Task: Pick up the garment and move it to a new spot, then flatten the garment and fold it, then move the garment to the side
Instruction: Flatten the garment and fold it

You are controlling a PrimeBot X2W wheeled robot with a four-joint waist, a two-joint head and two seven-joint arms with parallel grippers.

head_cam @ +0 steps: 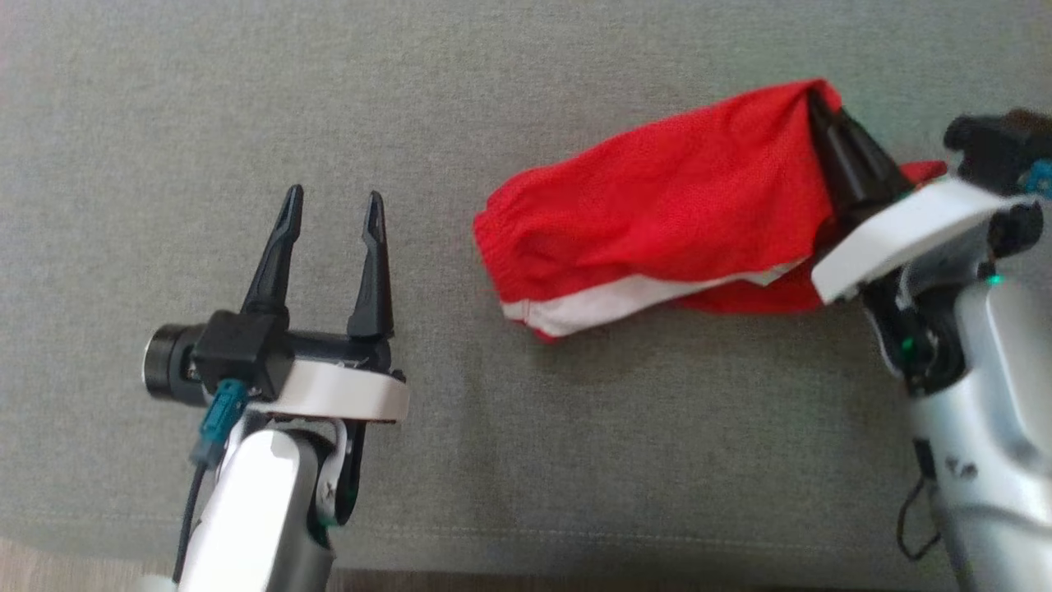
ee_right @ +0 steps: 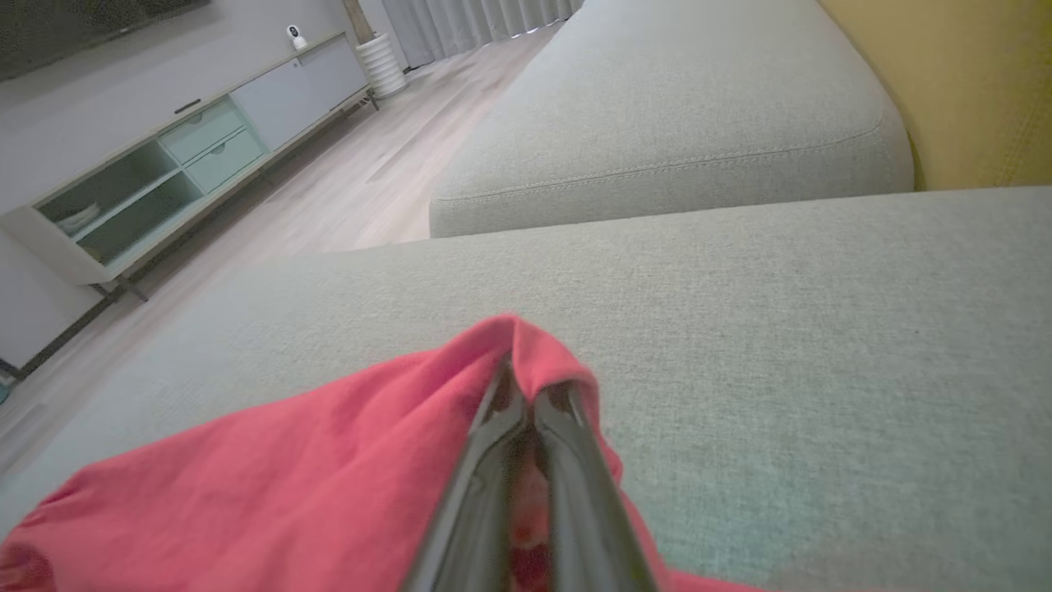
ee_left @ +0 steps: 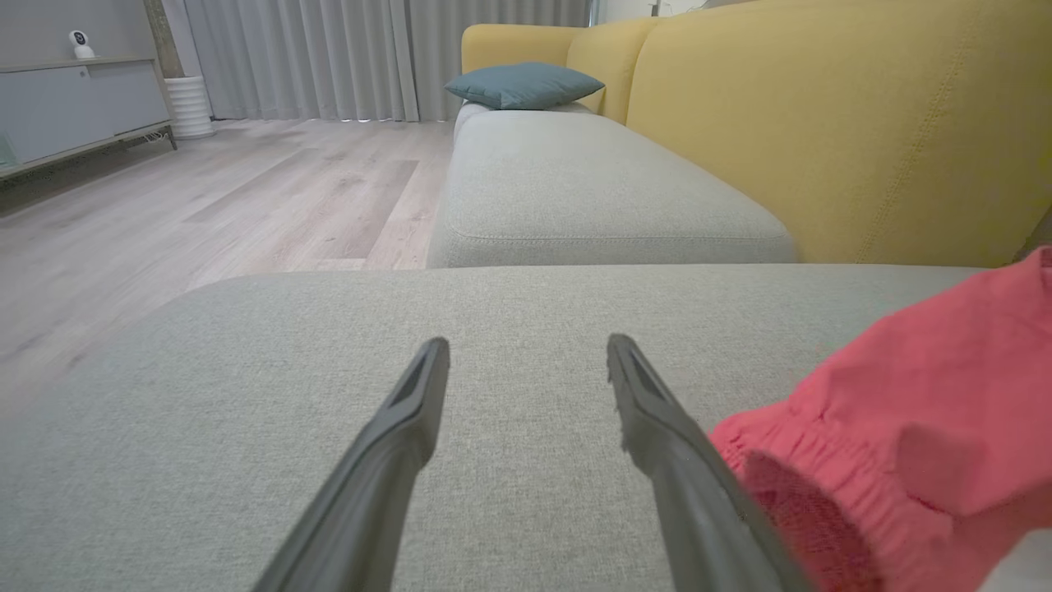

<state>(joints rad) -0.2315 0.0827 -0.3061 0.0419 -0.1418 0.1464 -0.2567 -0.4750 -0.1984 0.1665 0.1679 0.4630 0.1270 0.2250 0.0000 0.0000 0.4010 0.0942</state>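
Red mesh garment (head_cam: 657, 205) bunched on grey cushion (head_cam: 205, 90), right of its middle. Right hand (head_cam: 814, 103) pinched shut on a raised fold. Left hand (head_cam: 333, 205) spread, empty, left of cushion's middle. Fabric looks light, limp; elastic waistband (ee_left: 781, 469) likely firmest hold.

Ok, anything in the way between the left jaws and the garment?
Nothing visible. Only bare grey cushion lies between the open left jaws and the garment, whose gathered end lies nearest them. The right jaws are shut on its other end.
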